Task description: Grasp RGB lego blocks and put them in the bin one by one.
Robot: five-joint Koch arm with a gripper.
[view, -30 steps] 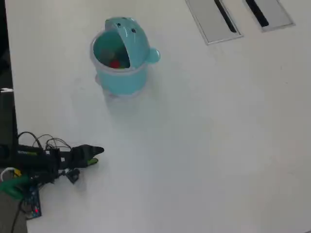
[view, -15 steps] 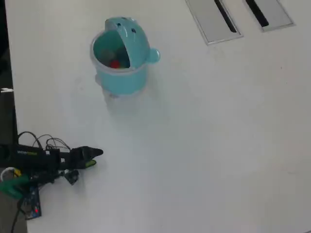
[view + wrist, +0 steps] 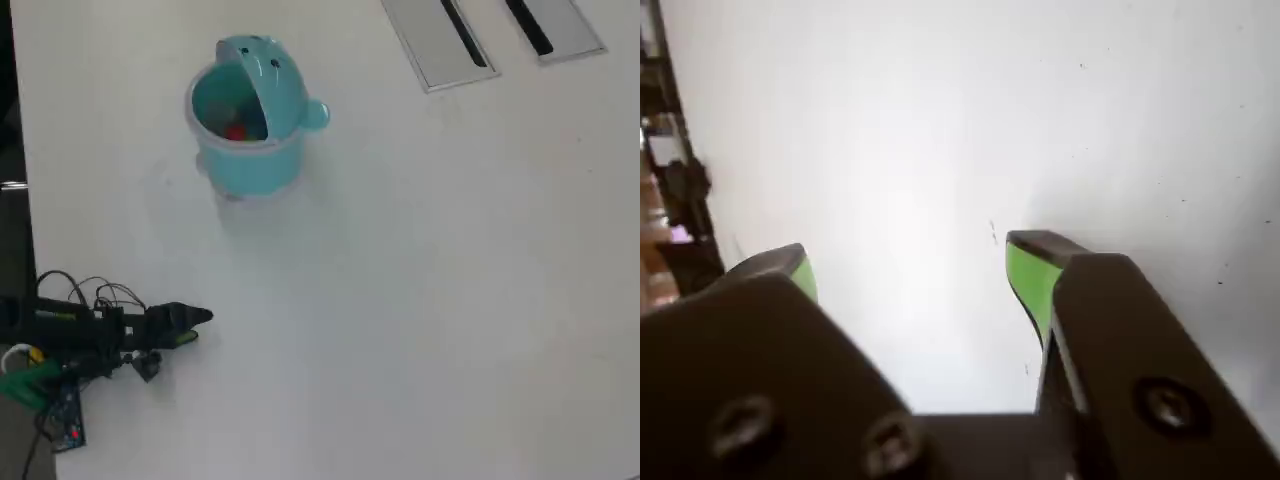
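My gripper [image 3: 200, 322] rests low at the overhead view's left, jaws apart and empty, well apart from the bin [image 3: 250, 160], where a red block [image 3: 236, 131] lies inside; no block remains on the table [image 3: 450, 300], so I judge the task near complete.

White table [image 3: 420, 300], two grey slotted panels [image 3: 440, 40] (top right corner)
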